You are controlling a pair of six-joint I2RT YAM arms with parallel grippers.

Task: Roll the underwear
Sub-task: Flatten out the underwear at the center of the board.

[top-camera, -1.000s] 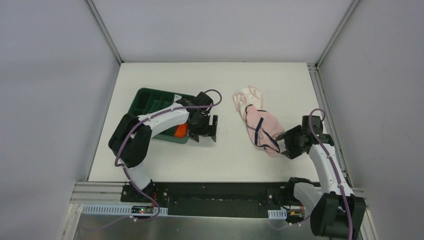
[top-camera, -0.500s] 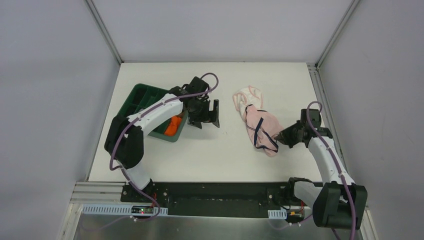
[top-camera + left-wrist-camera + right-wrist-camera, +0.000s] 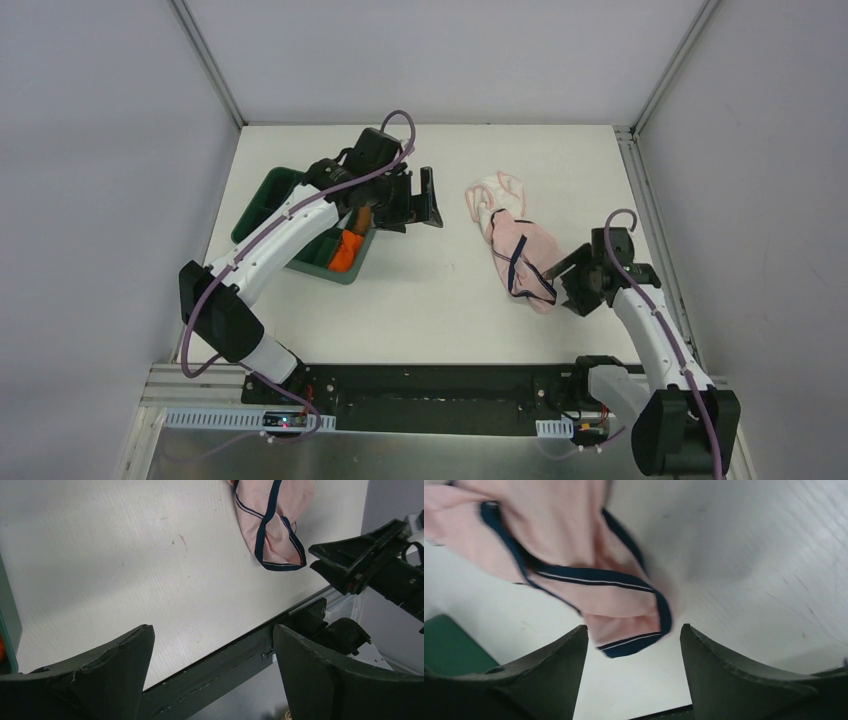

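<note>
The pink underwear with navy edging (image 3: 522,262) lies crumpled on the table right of centre; it also shows in the left wrist view (image 3: 272,522) and the right wrist view (image 3: 574,555). The paler pink-white underwear (image 3: 493,200) lies just behind it, partly under it. My right gripper (image 3: 556,276) is open and empty, its fingertips either side of the navy-edged pair's near end (image 3: 634,640). My left gripper (image 3: 428,203) is open and empty, raised over the table between the bin and the underwear.
A dark green compartment bin (image 3: 290,205) sits at the left with an orange rolled cloth (image 3: 346,250) in its near corner. The black rail of the table's near edge (image 3: 240,655) runs along the front. Aluminium frame posts line the table's right side (image 3: 640,190).
My left gripper rose and moved back and right, away from the bin. My right gripper stayed at the navy-edged underwear's near end.
</note>
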